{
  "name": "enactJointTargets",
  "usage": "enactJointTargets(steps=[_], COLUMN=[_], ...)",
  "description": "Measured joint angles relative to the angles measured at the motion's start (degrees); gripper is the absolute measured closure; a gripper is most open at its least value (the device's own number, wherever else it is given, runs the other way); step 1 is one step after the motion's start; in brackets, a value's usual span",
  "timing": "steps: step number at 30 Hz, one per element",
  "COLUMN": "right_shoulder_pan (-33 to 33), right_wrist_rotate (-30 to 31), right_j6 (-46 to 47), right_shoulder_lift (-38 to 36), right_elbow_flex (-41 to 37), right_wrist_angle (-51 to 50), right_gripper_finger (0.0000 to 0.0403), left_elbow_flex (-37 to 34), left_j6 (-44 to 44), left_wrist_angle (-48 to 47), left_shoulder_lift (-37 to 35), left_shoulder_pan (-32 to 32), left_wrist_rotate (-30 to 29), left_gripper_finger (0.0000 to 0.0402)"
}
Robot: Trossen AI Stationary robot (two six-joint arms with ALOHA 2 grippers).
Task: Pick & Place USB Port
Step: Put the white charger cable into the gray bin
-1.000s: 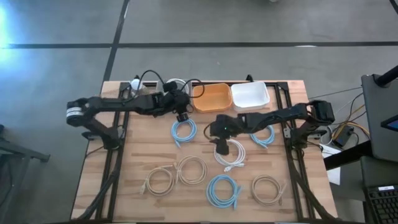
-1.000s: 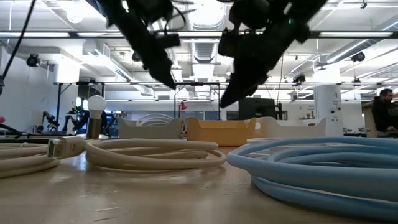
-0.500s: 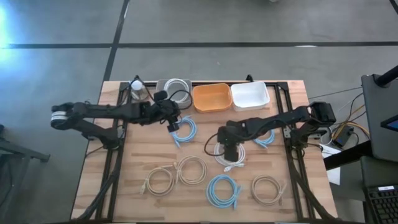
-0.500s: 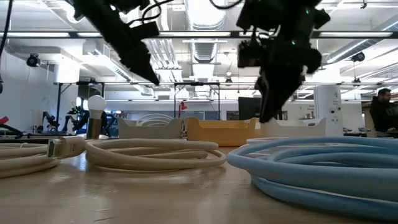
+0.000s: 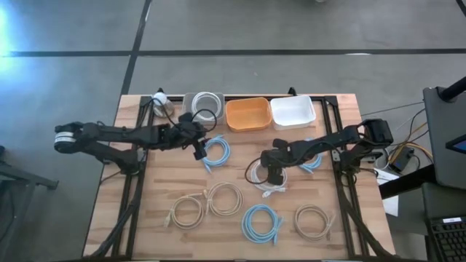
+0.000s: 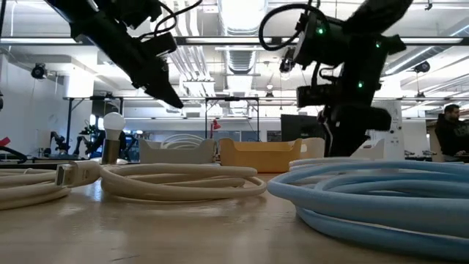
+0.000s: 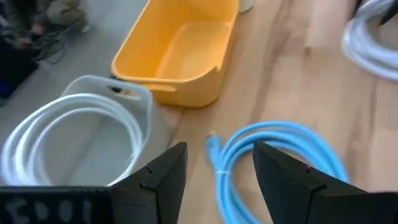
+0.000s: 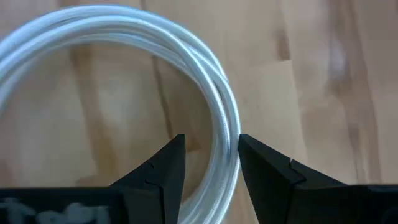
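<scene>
A white cable coil (image 5: 258, 179) lies flat on the wooden table, right of centre. My right gripper (image 5: 274, 176) is open, low over it, pointing down. In the right wrist view its fingers (image 8: 211, 146) stand on either side of the coil's bundled strands (image 8: 225, 134); I cannot tell whether they touch. My left gripper (image 5: 198, 148) is open and empty above the table, at the left edge of a blue cable coil (image 5: 216, 151). That coil shows beyond its fingers (image 7: 217, 152) in the left wrist view (image 7: 280, 155).
Along the far edge stand a grey bin (image 5: 204, 100) holding a white cable, an orange bin (image 5: 246, 113) and a white bin (image 5: 293, 111). More coils lie on the table: beige (image 5: 186, 211) (image 5: 224, 198) (image 5: 314, 220), blue (image 5: 261, 222) and blue under the right arm (image 5: 309, 161).
My right gripper has gone toward the table's right edge and come down over the white coil. My left gripper has drawn back from the bins toward the table's left and near edges, ending beside the blue coil. No cable has moved.
</scene>
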Motion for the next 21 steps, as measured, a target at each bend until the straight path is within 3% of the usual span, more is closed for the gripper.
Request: enactJointTargets(steps=[6,11,16,21], right_shoulder_pan=[-0.9,-0.9,-0.9,-0.4], right_wrist_rotate=[0.5,1.1,4.1,10.2], right_j6=[0.0,-0.2,1.0,-1.1], right_shoulder_lift=[0.0,0.0,0.1,0.1], right_elbow_flex=[-3.8,-4.0,-2.6,1.9], right_wrist_angle=[7.1,7.1,6.5,6.8], right_gripper_finger=[0.0266,0.0313,0.0379,0.0386], left_elbow_flex=[-0.2,-0.1,-0.2,-0.2], left_j6=[-1.9,-4.6,-7.0,-12.4], left_wrist_angle=[2.4,3.7,4.4,5.6], left_shoulder_lift=[0.1,0.1,0.1,0.1], left_shoulder_pan=[0.0,0.0,-0.1,-0.2], left_wrist_rotate=[5.3,7.2,11.0,18.8], left_gripper_finger=[0.0207,0.0207,0.0206,0.0206])
